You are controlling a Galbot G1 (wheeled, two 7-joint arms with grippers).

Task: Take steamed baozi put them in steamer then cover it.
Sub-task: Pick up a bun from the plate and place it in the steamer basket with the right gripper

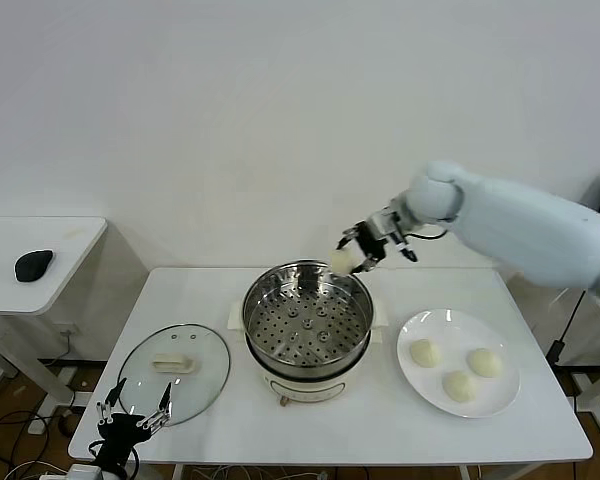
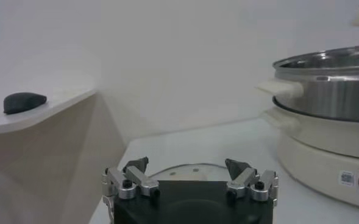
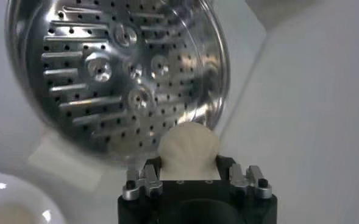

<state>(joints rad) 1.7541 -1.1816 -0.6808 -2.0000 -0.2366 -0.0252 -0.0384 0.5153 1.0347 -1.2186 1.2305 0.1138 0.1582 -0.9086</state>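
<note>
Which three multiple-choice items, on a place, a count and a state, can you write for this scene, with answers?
1. Where does the glass lid lie?
A. on the steamer
B. on the table, on the robot's left of the steamer
C. on the plate

2. How many baozi lie on the white plate?
A. one
B. three
C. five

3. What does the right claw hold?
A. a baozi
B. the lid
C. nothing

Answers:
1 B: it lies flat beside the steamer.
2 B: three buns show there.
3 A: a baozi sits between its fingers.
</note>
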